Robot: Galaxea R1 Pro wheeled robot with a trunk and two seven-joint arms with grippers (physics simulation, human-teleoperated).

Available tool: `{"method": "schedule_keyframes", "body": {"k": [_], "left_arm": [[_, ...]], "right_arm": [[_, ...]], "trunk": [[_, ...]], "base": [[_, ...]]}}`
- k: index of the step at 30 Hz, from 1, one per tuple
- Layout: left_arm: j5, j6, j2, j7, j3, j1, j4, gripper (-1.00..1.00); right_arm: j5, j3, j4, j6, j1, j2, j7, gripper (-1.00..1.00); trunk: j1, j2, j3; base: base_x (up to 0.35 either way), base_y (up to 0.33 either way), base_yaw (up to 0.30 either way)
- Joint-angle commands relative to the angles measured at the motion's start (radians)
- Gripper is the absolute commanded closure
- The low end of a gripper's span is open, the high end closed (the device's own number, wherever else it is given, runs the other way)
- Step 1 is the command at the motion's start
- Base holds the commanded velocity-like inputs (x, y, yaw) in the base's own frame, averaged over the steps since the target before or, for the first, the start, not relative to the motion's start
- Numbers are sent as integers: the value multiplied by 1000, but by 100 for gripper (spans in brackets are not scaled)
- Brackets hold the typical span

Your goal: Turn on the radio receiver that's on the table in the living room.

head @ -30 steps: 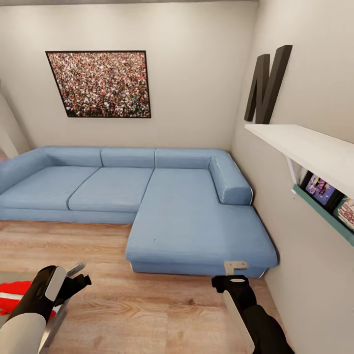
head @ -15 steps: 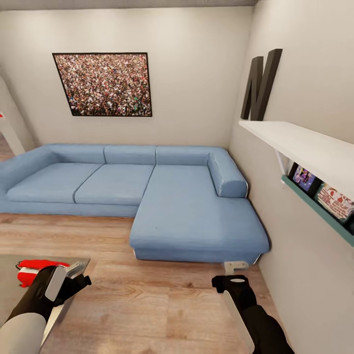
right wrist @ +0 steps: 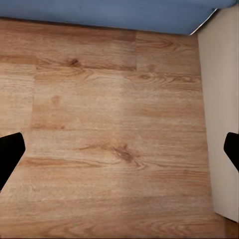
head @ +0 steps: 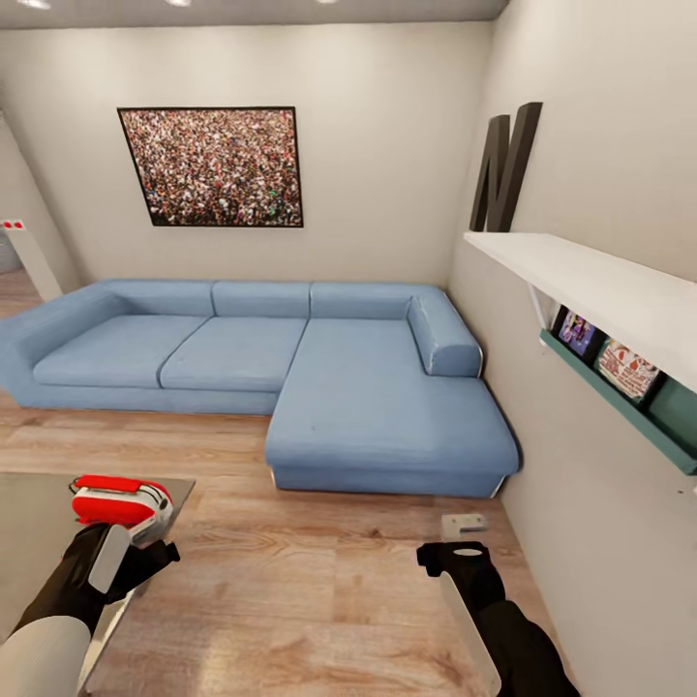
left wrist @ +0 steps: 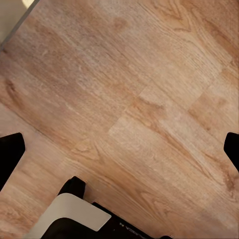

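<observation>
We have two claws. Our left claw [head: 155, 557], black with a white panel on its wrist, hangs at the near edge of the surface; in the left wrist view its two dark fingertips [left wrist: 11, 152] stand far apart at the picture's edges over bare wood planks, so it is released and grasps nothing. Our right claw [head: 465, 554] hangs over the floor near the right-hand wall; its two fingertips [right wrist: 10, 149] are likewise spread wide and released, with planks, a strip of blue sofa base and a pale wall edge past them.

Just beyond the left claw sits the one small rounded glossy red radio receiver [head: 121, 503], resting on the far right corner of the low matte grey surface [head: 34, 513]. It is red on top, with a white and silver panel and stripes along its side and a small dark bit at one end. The claw is just beside it; we cannot tell whether they touch.

Around us lies the living room's light wood plank floor [head: 319, 600]. There is one large light-blue L-shaped sofa [head: 290, 378], one black-framed crowd photograph [head: 213, 166] on the beige back wall, one big dark letter N [head: 503, 169] on the right wall, and below it one white shelf [head: 590, 290] over a teal ledge [head: 620, 411] holding two small pictures.
</observation>
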State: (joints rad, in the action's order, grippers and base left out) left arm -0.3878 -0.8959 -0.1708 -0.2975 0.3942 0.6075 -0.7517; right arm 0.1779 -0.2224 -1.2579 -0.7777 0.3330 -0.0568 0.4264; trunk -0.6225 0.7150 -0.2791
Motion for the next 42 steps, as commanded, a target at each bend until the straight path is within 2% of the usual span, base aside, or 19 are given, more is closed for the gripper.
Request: {"method": "schedule_keyframes", "body": {"k": [1, 8, 16, 18, 20, 22, 26, 33, 36, 37, 39, 42], "left_arm": [[0, 0, 0, 0, 0, 0, 0, -100], [2, 0, 0, -1, 0, 0, 2, -100], [-2, 13, 1, 4, -1, 0, 131, -100], [-1, 72, -2, 4, -1, 0, 188, -100], [-1, 165, -4, 4, -2, 0, 263, -100], [0, 210, -5, 5, -3, 0, 304, -100], [2, 236, -7, 40, -3, 0, 336, -100], [8, 253, -12, 80, -4, 0, 444, -100], [52, 297, -12, 82, -4, 0, 506, -100], [86, 342, -13, 86, -3, 0, 546, -100], [127, 401, -14, 117, -3, 0, 604, -100], [157, 440, -25, 166, -3, 0, 664, -100]], "right_arm": [[0, 0, 0, 0, 0, 0, 0, -100], [1, 0, 1, 0, 0, 0, 0, -100], [2, 6, 64, 1, 1, 0, -4, -100], [1, 23, 129, 4, 1, 1, -28, -100], [-1, 59, 180, 7, 0, 3, -78, -100], [-3, 86, 202, 7, 0, 4, -107, -100], [-5, 107, 255, 10, 0, 4, -123, -100], [-8, 113, 374, 34, 0, 5, -129, -100], [-8, 113, 428, 70, 0, 12, -129, -100], [-8, 113, 458, 83, 0, 20, -131, -100], [-10, 113, 503, 109, 0, 32, -142, -100], [-10, 112, 556, 164, 0, 48, -162, -100]], "trunk": [[0, 0, 0], [0, 0, 0], [0, 0, 0], [0, 0, 0], [0, 0, 0], [0, 0, 0], [0, 0, 0], [0, 0, 0], [0, 0, 0], [0, 0, 0], [0, 0, 0], [0, 0, 0]], "base": [[-334, 69, 0], [-206, 35, 0], [-9, 1, 0], [0, 0, 0], [0, 0, 0], [0, 0, 0], [0, 0, 0], [0, 0, 0], [0, 0, 0], [0, 0, 0], [0, 0, 0], [0, 0, 0]]}}
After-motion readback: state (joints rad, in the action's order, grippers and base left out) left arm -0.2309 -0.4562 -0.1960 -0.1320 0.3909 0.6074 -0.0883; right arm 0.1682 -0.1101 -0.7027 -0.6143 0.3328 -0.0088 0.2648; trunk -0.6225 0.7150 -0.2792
